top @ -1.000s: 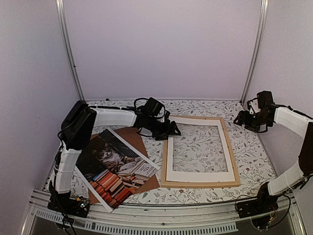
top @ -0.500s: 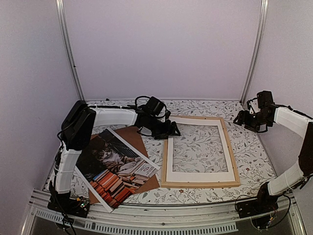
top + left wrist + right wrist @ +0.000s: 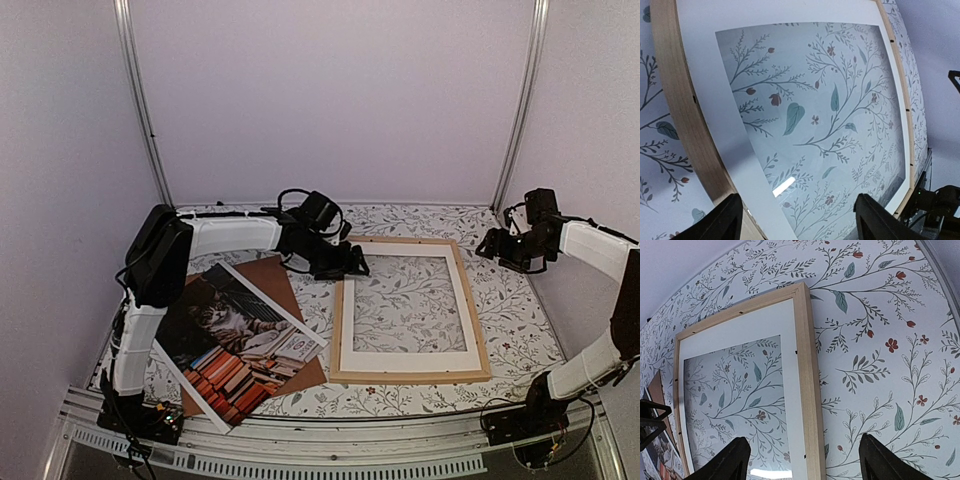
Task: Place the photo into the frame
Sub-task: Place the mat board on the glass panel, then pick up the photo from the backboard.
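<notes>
The photo [image 3: 235, 345] lies left of the left gripper [image 3: 352, 268], not yet in the frame [image 3: 410, 377]; this one and the right gripper [image 3: 490, 243] are spread apart, empty.

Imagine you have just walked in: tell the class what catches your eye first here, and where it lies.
The colourful photo of a tabby cat among books stands out, lying askew on a brown backing board at the near left. Right of it the light wooden frame lies flat, a white mat inside it, floral table showing through. The left arm hovers at its far left corner, jaws open.
</notes>
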`<state>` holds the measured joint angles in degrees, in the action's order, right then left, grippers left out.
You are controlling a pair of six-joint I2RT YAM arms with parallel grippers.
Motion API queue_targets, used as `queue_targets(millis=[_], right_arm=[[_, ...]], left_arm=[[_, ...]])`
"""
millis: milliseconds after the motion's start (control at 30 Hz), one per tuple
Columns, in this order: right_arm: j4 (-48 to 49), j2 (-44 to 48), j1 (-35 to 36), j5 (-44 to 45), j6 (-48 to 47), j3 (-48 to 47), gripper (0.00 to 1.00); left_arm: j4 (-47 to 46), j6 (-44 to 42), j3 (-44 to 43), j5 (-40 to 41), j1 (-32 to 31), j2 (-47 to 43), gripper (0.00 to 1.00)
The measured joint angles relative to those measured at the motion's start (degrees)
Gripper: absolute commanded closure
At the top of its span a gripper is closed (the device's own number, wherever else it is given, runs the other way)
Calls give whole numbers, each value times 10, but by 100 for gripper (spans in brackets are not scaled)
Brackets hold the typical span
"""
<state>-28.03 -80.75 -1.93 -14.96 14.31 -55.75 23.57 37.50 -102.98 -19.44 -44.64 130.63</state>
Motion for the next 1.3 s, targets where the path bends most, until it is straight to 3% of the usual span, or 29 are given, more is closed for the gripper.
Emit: queue_targets(millis=[467,633,733,1000,1167,1300], right_arm=[[1,1,1,-2,-2,0,19],[2,20,24,7,-3,2,17],[8,41,50,8,-4,3,16],[46,64,140,13,-1,3,9],[67,18,238,24,6,-23,8],[83,-59,314,25,16,-71,8]], left_arm=[[29,-29,-4,57,-1,-17,17],[42,-64,12,124,-1,-78,7],[50,-88,18,172,-1,-121,1],[68,-146,72,308,2,-233,0],[85,-159,137,323,23,-272,0],[87,-150,240,281,78,-316,0]])
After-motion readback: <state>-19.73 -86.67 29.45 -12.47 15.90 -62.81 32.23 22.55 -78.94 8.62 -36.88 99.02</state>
